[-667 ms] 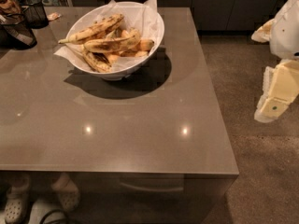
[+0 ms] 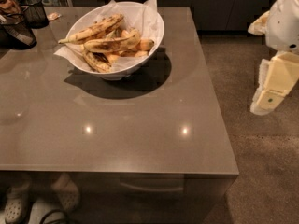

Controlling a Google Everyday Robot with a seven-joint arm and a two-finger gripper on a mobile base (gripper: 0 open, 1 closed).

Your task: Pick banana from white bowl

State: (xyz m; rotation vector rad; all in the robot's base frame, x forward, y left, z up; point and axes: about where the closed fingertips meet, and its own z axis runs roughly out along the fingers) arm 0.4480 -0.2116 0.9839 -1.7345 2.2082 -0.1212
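Observation:
The white bowl point(image 2: 158, 28), lined with crumpled white paper, stands on the far part of the grey table point(image 2: 140, 125). It holds several bananas. Long pale brown-spotted ones lie across the top. The short orange-yellow banana point(image 2: 144, 44) with a dark tip lies at the bowl's right side, partly under a long one. My gripper point(image 2: 270, 85), cream and white, hangs off the table's right side above the floor, well right of the bowl and lower in the view. It holds nothing that I can see.
Black mesh cups point(image 2: 33, 10) stand at the table's far left corner, with another dark container point(image 2: 14, 31) beside them. Brown floor point(image 2: 261, 171) lies right of the table. Shoes point(image 2: 28, 204) show below the table's front edge.
The gripper has shifted slightly left and up. The bowl and bananas have not moved.

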